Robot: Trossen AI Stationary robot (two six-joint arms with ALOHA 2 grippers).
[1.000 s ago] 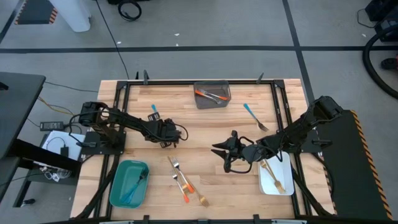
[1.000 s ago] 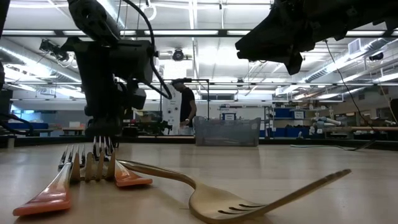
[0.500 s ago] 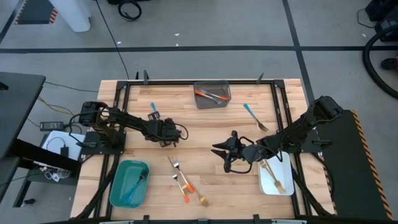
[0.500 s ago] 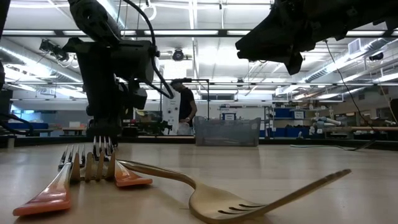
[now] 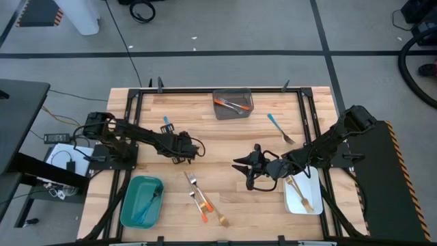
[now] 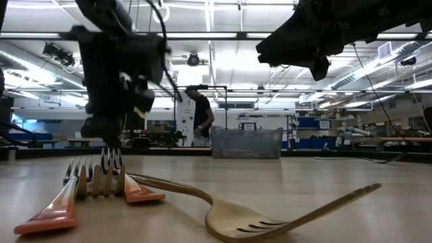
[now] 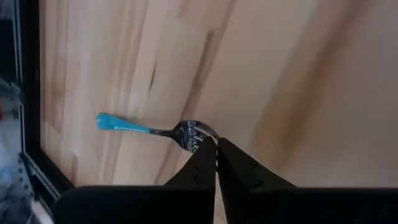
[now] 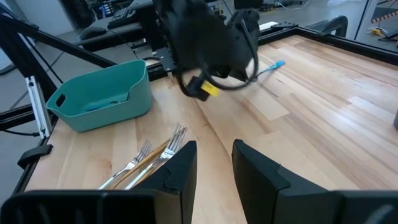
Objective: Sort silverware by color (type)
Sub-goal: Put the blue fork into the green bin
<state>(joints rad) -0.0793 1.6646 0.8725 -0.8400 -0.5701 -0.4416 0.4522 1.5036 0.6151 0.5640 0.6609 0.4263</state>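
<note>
Wooden table [image 5: 225, 137]; blue fork [image 7: 152, 129] tines behind closed left claw [image 7: 216, 152].

Teal bin [image 5: 141, 201]; blue-handled fork [image 7: 149, 128]; orange-handled forks [image 6: 71, 197]; gold fork [image 6: 270, 210]; grey bin [image 5: 233, 104].

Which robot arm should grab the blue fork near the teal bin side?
The left one, probably. The left gripper is right by that blue fork, fingers together at its head. The right gripper waits open mid-table, nearer the white bin.
</note>
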